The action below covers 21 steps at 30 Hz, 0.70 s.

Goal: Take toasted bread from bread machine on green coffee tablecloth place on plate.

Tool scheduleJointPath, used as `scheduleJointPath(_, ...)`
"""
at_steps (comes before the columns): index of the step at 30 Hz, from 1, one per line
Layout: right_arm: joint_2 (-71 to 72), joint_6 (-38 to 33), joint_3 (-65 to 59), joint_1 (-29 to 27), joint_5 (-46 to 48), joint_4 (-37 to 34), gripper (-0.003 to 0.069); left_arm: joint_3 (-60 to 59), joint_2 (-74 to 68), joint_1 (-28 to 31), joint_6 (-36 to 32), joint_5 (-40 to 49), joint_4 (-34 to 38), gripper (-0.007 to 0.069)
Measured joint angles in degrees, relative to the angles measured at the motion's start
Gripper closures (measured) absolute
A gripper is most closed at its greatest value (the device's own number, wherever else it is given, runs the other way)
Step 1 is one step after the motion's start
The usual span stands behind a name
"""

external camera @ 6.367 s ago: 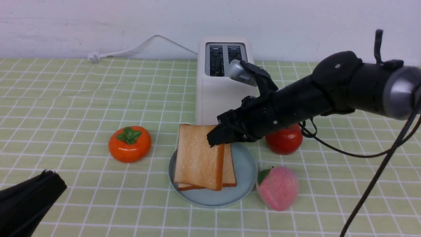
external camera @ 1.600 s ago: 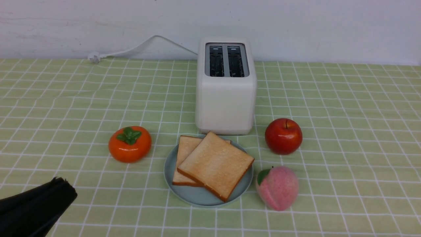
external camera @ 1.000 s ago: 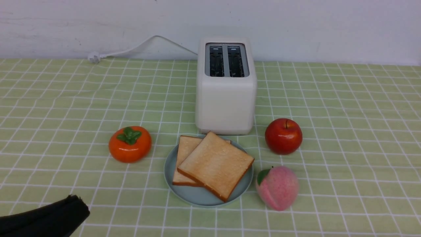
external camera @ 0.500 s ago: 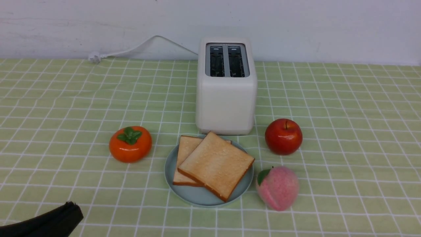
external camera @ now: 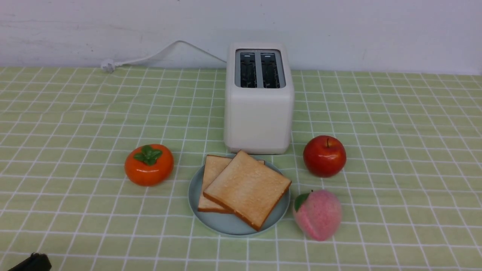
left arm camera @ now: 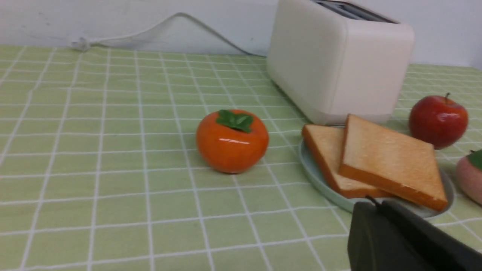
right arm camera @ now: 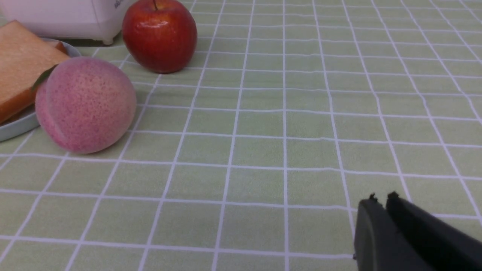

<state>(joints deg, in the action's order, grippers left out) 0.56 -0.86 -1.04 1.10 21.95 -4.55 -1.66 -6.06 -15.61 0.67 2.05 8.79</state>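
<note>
Front view: left arm [external camera: 32,262] barely in corner, jaws together; right arm's jaws nearly together, empty.

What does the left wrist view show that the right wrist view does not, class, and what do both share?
Only the left wrist view shows the orange persimmon, the white power cord and the bread machine's slot top. Only the right wrist view shows the whole pink peach and the right claw. Both share the toasted bread, the pale blue-green plate, the red apple and the green coffee tablecloth.
</note>
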Motion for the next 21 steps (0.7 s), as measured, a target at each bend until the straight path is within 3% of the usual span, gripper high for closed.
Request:
scheduleJointPath(7, 0.0, 0.0, 0.0, 0.0, 0.0, 0.1, 0.0606, 0.0, 6.6, 9.1, 1.9, 14.1, -1.2, 0.0638)
scheduleJointPath(14, 0.0, 0.0, 0.0, 0.0, 0.0, 0.1, 0.0606, 0.0, 6.6, 14.5, 3.7, 15.6, -1.3, 0.0638)
scheduleJointPath(21, 0.0, 0.0, 0.0, 0.0, 0.0, 0.1, 0.0603, 0.0, 6.6, 15.5, 9.1, 19.4, -2.5, 0.0638)
